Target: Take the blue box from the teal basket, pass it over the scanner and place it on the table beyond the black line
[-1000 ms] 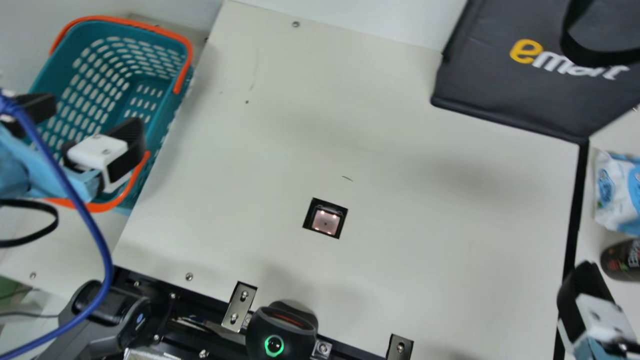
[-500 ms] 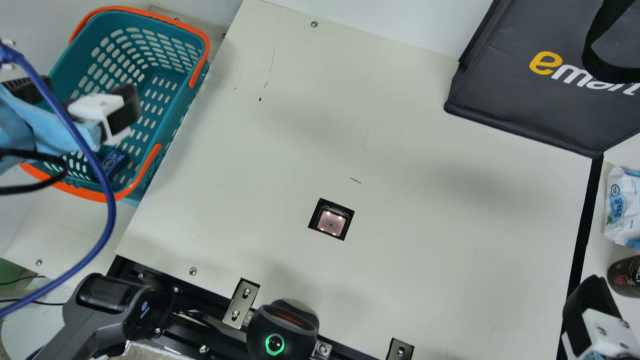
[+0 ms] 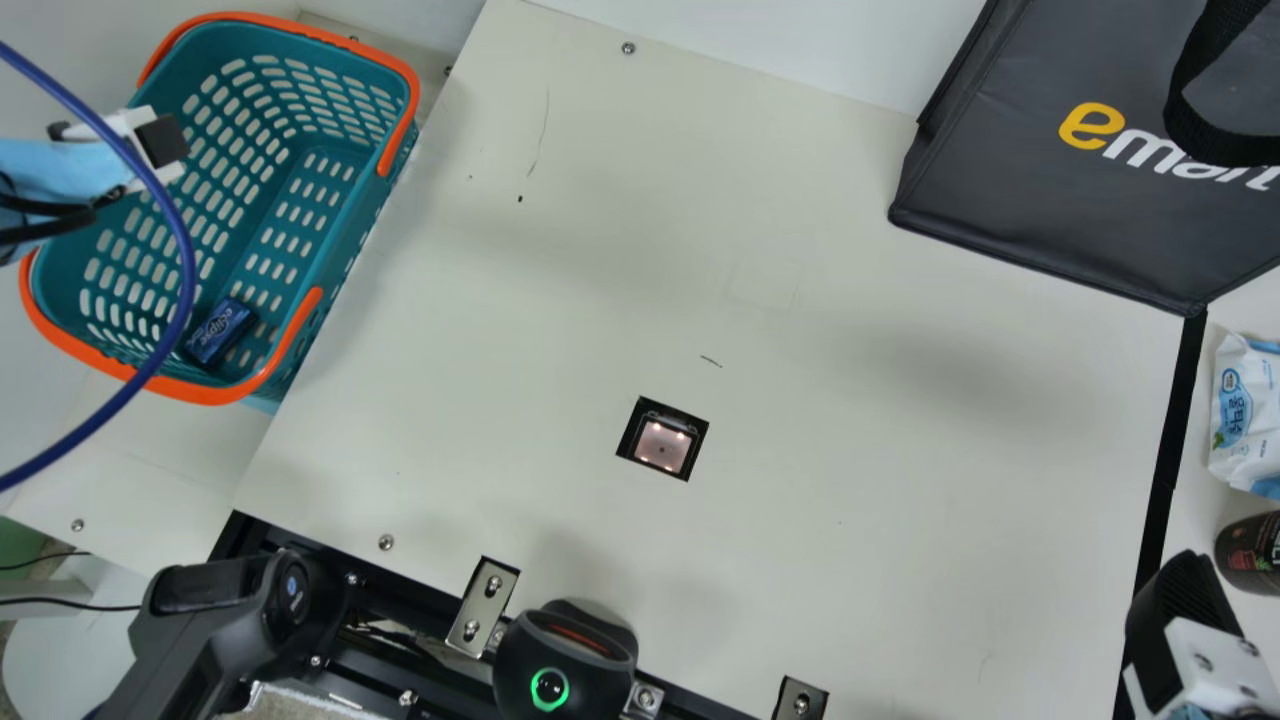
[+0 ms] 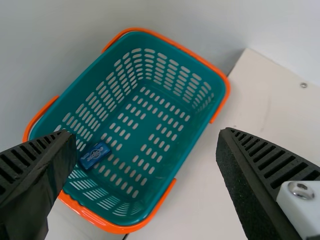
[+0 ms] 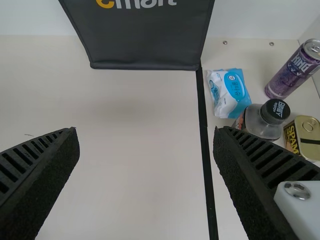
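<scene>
Clearly, the blue box [image 3: 224,333] in the teal basket [image 3: 345,235] bears pale lettering [image 3: 214,325].

Black bag [image 3: 1000,180], wipes pack [image 3: 1255,400] cropped in main view, basket [image 3: 160,90] partly behind cable [image 3: 187,260]

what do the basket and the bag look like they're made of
The basket looks like moulded plastic, smooth with a slight sheen, its walls evenly slotted. The bag seems to be matte fabric, perhaps coated or non-woven, judging by its bound edges and soft strap.
</scene>
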### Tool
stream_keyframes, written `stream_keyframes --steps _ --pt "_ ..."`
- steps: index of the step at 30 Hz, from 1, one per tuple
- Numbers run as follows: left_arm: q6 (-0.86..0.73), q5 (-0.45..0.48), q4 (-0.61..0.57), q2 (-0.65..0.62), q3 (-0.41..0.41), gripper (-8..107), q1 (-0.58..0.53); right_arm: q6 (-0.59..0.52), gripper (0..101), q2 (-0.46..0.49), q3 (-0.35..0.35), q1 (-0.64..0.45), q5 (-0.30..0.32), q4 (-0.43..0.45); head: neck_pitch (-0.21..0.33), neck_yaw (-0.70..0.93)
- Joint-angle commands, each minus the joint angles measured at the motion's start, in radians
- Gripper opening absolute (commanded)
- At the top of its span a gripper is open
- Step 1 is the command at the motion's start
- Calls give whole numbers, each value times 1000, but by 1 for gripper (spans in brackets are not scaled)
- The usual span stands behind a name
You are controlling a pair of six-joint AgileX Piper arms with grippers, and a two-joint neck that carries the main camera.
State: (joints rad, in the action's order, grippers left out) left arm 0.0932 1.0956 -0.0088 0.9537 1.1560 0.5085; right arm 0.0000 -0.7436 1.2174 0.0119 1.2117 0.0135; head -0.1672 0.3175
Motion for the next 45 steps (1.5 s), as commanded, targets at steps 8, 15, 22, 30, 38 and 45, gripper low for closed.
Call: stream_keyframes --steps 8,15,22,30,38,45 --pt "-298 -91 -62 133 -40 90 160 0 95 0 0 0 0 0 29 4" --pt "-464 -124 -103 272 -25 90 211 0 95 0 0 0 0 0 29 4" --pt "-578 -146 -120 422 6 90 222 0 95 0 0 0 0 0 29 4" --pt "-660 -149 -128 576 36 90 202 0 95 0 0 0 0 0 29 4" --pt "-690 -183 -100 707 27 90 171 0 95 0 0 0 0 0 29 4" --pt "-681 -228 -64 804 7 90 148 0 95 0 0 0 0 0 29 4"
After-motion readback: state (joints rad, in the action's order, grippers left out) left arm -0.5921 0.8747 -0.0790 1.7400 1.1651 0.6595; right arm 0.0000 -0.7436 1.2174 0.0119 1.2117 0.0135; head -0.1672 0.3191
